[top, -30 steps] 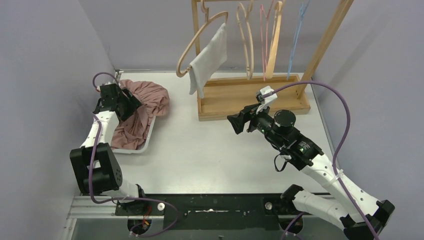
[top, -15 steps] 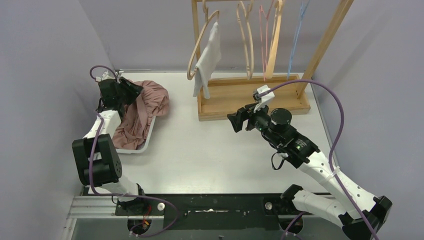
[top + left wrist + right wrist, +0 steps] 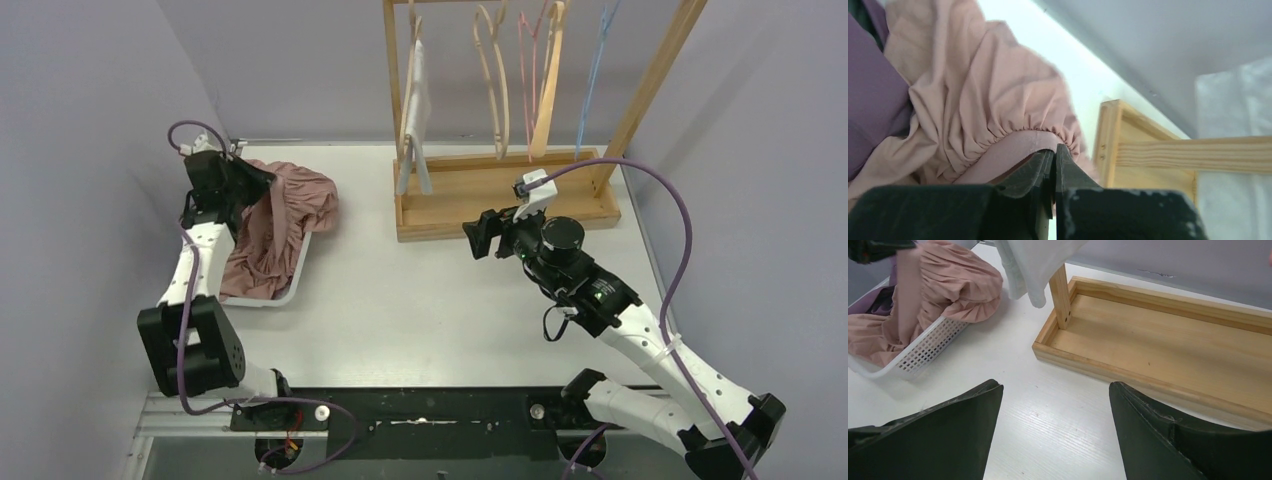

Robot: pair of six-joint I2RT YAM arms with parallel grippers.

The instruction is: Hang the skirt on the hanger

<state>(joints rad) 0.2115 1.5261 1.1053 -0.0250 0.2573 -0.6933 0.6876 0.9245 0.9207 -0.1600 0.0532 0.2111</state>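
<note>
The pink skirt (image 3: 296, 196) lies heaped in a white basket (image 3: 292, 288) at the back left. My left gripper (image 3: 258, 180) is shut on its gathered waistband (image 3: 1015, 145) and holds that edge up above the heap; in the left wrist view the left gripper (image 3: 1054, 150) has its tips pressed together on the cloth. Hangers hang on the wooden rack (image 3: 500, 190): a wooden hanger (image 3: 411, 70) carries a white cloth (image 3: 418, 110), and a bare wooden hanger (image 3: 490, 80) hangs beside it. My right gripper (image 3: 482, 234) stands open over the table in front of the rack, nothing between its fingers.
A purple garment (image 3: 868, 95) lies in the basket under the skirt. Pink (image 3: 526, 70), wooden (image 3: 548, 85) and blue (image 3: 595, 55) hangers also hang on the rail. The rack's tray base (image 3: 1158, 340) lies just ahead of my right gripper (image 3: 1055, 385). Grey walls close in on both sides.
My left gripper has closed on the skirt's waistband and drawn back and up with it. The hanger with the white cloth has swung edge-on. The right arm has barely shifted.
</note>
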